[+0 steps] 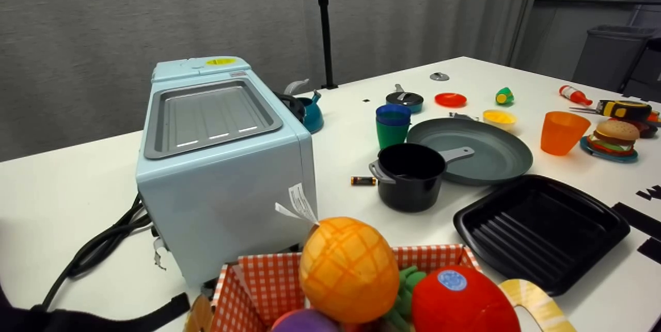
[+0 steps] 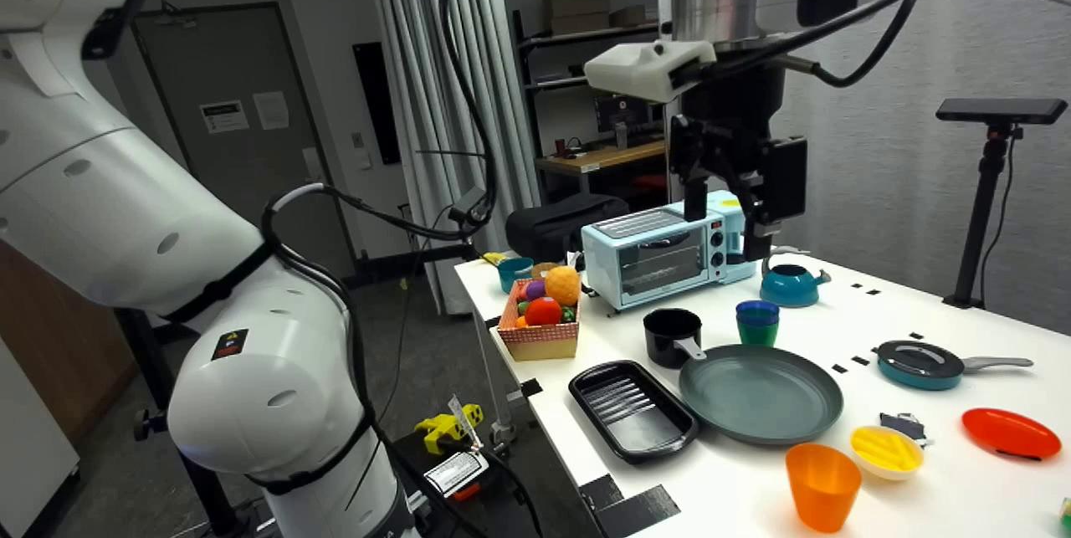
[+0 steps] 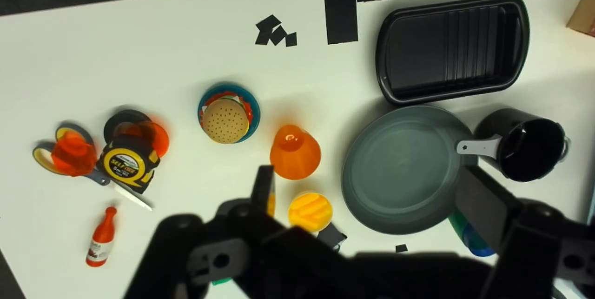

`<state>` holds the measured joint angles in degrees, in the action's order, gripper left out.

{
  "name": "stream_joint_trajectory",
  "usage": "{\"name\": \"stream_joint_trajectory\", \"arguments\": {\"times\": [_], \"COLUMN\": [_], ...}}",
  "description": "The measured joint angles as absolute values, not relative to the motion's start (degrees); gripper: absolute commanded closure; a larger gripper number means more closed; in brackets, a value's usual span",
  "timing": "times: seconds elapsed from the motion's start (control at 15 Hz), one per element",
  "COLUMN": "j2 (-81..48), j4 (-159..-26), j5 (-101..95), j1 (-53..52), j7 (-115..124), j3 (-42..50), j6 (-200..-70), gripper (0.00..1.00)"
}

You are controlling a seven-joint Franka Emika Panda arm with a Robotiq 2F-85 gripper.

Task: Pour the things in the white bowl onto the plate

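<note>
The white bowl (image 1: 500,127) stands upright on the table in both exterior views, also here (image 2: 892,475). It holds the things, several yellow stick-like pieces (image 2: 883,448), which also show in the wrist view (image 3: 310,211). The large dark grey-green plate (image 2: 760,396) lies flat beside the bowl, with nothing on its flat middle; it also shows in the wrist view (image 3: 399,169) and in an exterior view (image 1: 477,148). My gripper (image 2: 726,227) is open and empty, high above the table. In the wrist view its fingers (image 3: 374,187) are wide apart, with bowl and plate seen between them.
An orange cup (image 2: 823,486) stands close to the bowl. A black pot (image 2: 672,335) has its handle over the plate's rim. Stacked blue and green cups (image 2: 757,323) and the black ridged tray (image 2: 633,411) flank the plate. A toaster oven (image 2: 665,253) stands behind.
</note>
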<state>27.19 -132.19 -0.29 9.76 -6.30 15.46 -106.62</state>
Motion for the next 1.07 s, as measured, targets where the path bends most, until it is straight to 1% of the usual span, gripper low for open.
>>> {"name": "stream_joint_trajectory", "arguments": {"times": [0.33, 0.87, 1.07], "j2": [21.78, 7.47, 2.42], "j4": [-132.33, -131.53, -129.25], "j5": [-0.11, 0.00, -0.03], "j1": [9.76, 9.76, 9.75], "j7": [-6.18, -4.24, -1.58], "j3": [15.50, 14.26, 13.26], "j6": [-113.63, -130.98, -134.88], "gripper": [0.00, 0.00, 0.00]}}
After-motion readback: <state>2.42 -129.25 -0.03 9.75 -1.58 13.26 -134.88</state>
